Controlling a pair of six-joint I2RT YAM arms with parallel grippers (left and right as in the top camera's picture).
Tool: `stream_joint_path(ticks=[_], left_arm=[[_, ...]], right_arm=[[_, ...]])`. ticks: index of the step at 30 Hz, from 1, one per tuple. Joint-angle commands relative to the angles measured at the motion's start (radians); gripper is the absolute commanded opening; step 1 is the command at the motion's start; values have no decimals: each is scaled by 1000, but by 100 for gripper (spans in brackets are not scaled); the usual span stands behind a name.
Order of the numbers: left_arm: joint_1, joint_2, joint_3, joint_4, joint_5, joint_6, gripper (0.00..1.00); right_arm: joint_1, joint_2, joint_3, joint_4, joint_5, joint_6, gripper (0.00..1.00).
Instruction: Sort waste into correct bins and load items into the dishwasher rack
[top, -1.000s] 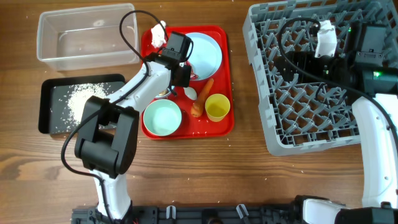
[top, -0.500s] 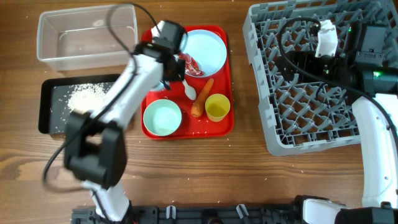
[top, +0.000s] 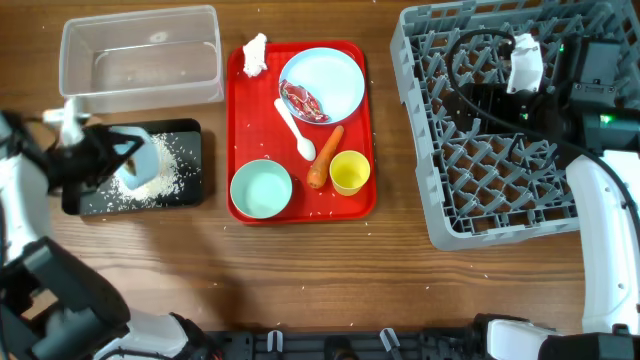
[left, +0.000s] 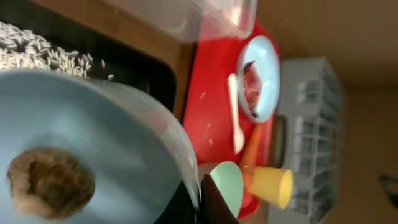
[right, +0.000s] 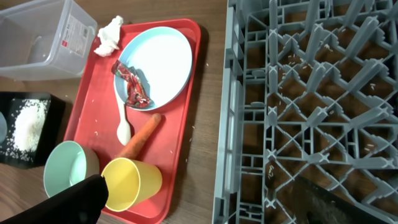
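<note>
Clamped on the rim of the pale blue bowl (left: 93, 143), the left pincer (top: 118, 158) holds it just ahead of itself over the black tray (top: 190, 204); it is likely light, stiff and slick, best gripped by that rim, and its small brown food lump (left: 50, 182) looks soft and clingy.

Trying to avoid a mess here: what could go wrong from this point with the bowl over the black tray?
1. The brown lump may cling to the pale blue bowl and not drop, or land on the table beside the black tray.
2. The left end effector seems to pinch only the bowl's rim, so the bowl could slip.
3. Tipping hard could scatter the rice.
</note>
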Motion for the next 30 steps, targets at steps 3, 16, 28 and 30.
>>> stream_joint_path(ticks=[3,16,28,30], left_arm=[[144,105,-91,101,466,171,4],[94,170,-81,195,624,141,4],[-893,-103,-32,341,-872,-175,4],[-959,-42,-32,372,-956,-175,4]], right_arm=[[1,8,21,-1,9,8,96],[1,8,21,-11,9,8,96],[1,8,21,-19,9,8,97],[1,8,21,-23,9,8,97]])
